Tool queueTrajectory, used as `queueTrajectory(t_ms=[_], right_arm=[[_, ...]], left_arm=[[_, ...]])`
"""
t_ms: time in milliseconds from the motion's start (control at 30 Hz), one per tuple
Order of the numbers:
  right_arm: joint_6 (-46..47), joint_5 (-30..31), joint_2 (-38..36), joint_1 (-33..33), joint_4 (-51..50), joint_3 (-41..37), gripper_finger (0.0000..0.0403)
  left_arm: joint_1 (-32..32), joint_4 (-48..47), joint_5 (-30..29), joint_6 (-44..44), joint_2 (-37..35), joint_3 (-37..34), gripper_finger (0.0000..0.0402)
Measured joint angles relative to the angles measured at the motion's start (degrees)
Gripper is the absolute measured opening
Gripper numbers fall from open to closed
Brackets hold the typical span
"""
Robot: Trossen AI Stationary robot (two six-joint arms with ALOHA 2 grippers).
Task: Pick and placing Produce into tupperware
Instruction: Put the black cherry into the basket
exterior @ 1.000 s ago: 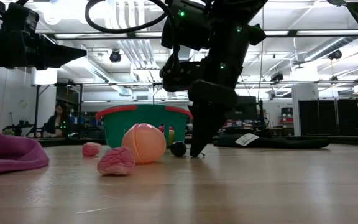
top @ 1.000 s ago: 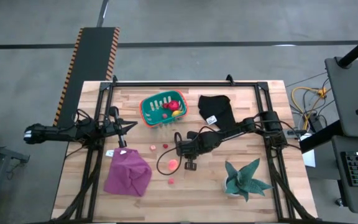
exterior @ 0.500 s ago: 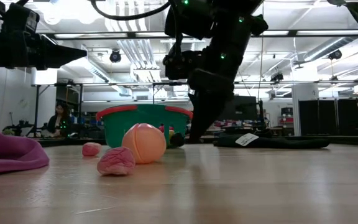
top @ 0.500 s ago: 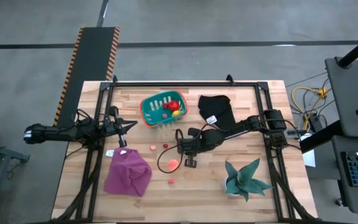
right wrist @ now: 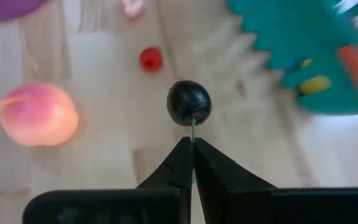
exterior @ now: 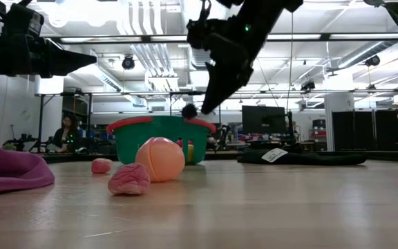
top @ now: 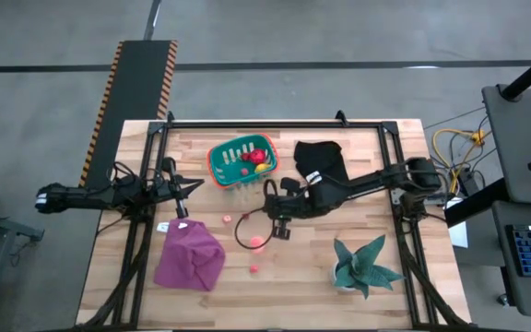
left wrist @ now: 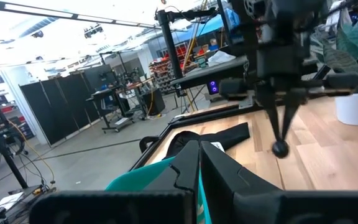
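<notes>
My right gripper (right wrist: 191,144) is shut on the stem of a small dark round fruit (right wrist: 189,102), which hangs in the air just near of the teal tupperware (top: 242,161), about level with its rim in the low view (exterior: 188,111). The tupperware holds red and yellow produce. On the table lie a peach (top: 256,243), a small red piece (top: 245,217) and two pink pieces (top: 225,219). My left gripper (top: 192,187) waits shut at the table's left side. My right gripper pinches the fruit's thin green stem (right wrist: 192,127) between its two fingertips (right wrist: 185,152). The fingers slant down from the table's right side. The fruit hangs below the fingertips, lifted clear of the table.
A purple cloth (top: 190,258) lies at the near left, a black cloth (top: 321,161) right of the tupperware, and a teal spiky plant in a white pot (top: 365,266) at the near right. Bare wood lies between the peach and the plant.
My right gripper has risen and gone toward the far edge and the tupperware, tipping less steeply. The dark fruit, which sat on the table beside the peach, has been lifted clear to about the tupperware's rim height.
</notes>
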Motion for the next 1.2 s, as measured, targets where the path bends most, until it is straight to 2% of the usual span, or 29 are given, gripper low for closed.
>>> queueTrajectory(t_ms=[400,533,700,1033,1200], right_arm=[[-5.65,1.12,-5.58,-6.81,9.94,0.04,0.0008],[-6.7,-1.15,-5.73,-10.68,13.46,0.04,0.0008],[-7.87,-3.41,-4.34,-15.21,19.73,0.09,0.0008],[-8.48,-3.44,-0.66,-21.37,22.84,0.07,0.0008],[-7.96,-6.45,1.2,-23.21,25.06,0.07,0.0008]], left_arm=[[-0.02,0.05,0.0,0.0,-0.02,0.0,0.0002],[0.0,0.01,-0.02,0.18,-0.08,-0.01,0.0002],[0.0,0.04,-0.04,0.26,-0.08,0.0,0.0002],[-0.02,0.07,-0.43,0.31,-0.08,0.0,0.0002],[-0.02,0.02,-0.63,0.3,-0.05,-0.01,0.0002]])
